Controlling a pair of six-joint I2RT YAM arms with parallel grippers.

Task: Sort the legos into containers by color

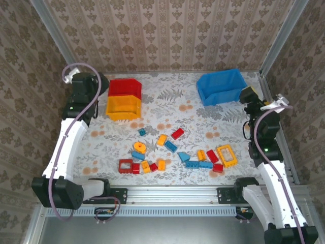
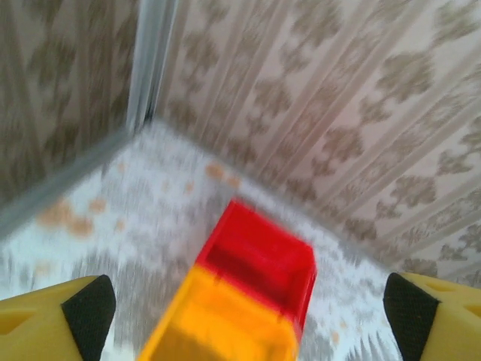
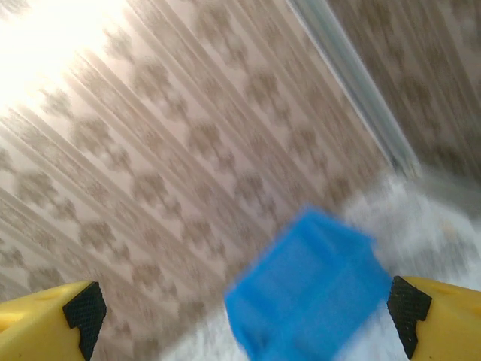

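Observation:
The legos lie scattered across the middle and near part of the table: a red brick (image 1: 177, 133), an orange piece (image 1: 140, 148), blue bricks (image 1: 198, 164), a red frame (image 1: 125, 165) and a yellow frame (image 1: 226, 155). At the back left the red container (image 1: 124, 87) sits right behind the yellow-orange container (image 1: 123, 108). The blue container (image 1: 221, 86) stands at the back right. My left gripper (image 1: 100, 84) hovers just left of the red container, open and empty; its wrist view looks over both bins (image 2: 259, 259). My right gripper (image 1: 250, 96) is open beside the blue container (image 3: 308, 297).
Patterned walls close the table on three sides, with metal posts at the back corners (image 1: 269, 48). A metal rail (image 1: 172, 193) runs along the near edge between the arm bases. Both wrist views are blurred.

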